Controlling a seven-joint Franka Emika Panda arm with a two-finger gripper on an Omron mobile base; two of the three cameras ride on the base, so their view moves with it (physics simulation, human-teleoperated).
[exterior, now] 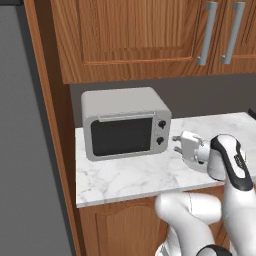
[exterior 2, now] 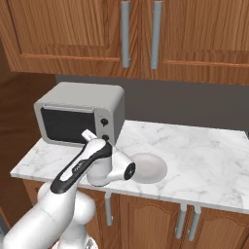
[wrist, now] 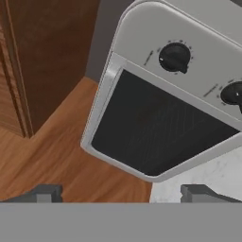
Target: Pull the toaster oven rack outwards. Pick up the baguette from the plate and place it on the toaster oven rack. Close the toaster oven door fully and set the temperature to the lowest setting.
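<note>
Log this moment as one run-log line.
toaster oven door: shut | tool: open, empty, right of the knobs | plate: bare

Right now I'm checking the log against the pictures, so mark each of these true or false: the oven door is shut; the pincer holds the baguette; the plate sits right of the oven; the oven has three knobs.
1. The toaster oven door is shut. True.
2. The pincer holds the baguette. False: it is open and holds nothing, hovering apart from the toaster oven, near its knob side.
3. The plate sits on the counter to the right of the oven. True.
4. The oven has three knobs. False: two black knobs show on its front panel.
</note>
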